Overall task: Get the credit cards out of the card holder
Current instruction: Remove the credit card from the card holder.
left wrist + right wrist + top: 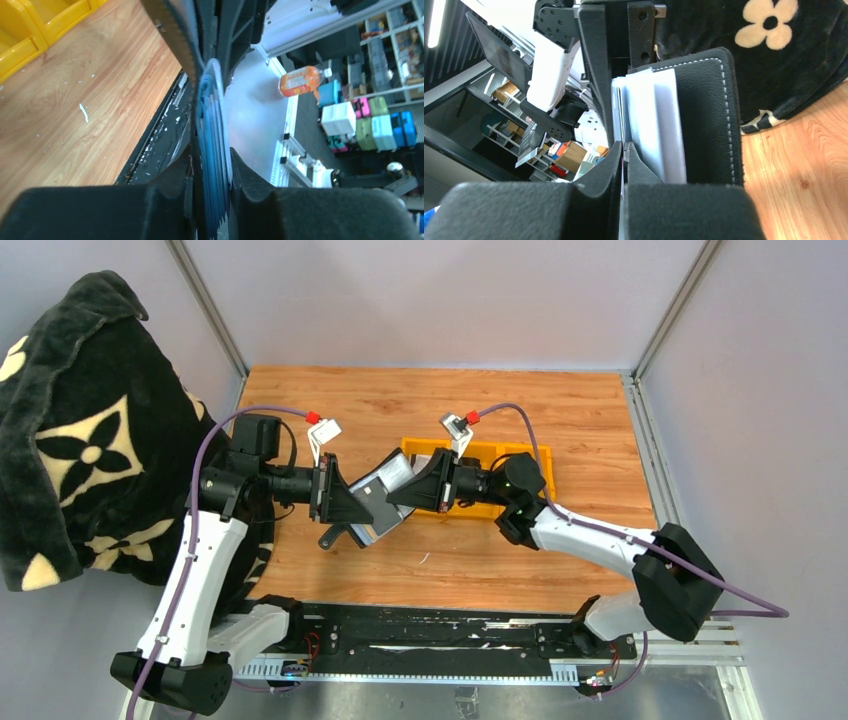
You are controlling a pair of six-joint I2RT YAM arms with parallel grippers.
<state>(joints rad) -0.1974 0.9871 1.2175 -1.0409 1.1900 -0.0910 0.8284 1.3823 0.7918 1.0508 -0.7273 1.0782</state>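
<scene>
Holding the card holder (709,115) off the wood above the middle of the table (450,560), we have the left gripper (212,167) pinching one end of it, with the stack's edges showing between its fingers. The right gripper (623,150) has its fingers pressed together on a thin edge at the open side. We judge that edge to be one of the credit cards (656,125), though it could be a lining. The other cards stand fanned in the pocket.

We see three risks. The right pinch sits on a slim, smooth edge and may slide off under a pull. If the left squeeze clamps the cards inside, the whole holder may drag along or twist free. Neighbouring cards may ride out by friction and drop onto the wood or into the yellow bin (520,452) just to the far right.

The table is orange-brown wood-grain board with small white flecks (83,112). Grey walls close it in on the left, far and right sides. A black blanket (80,420) with cream flowers hangs at the left, and a black rail (430,625) runs along the near edge.
</scene>
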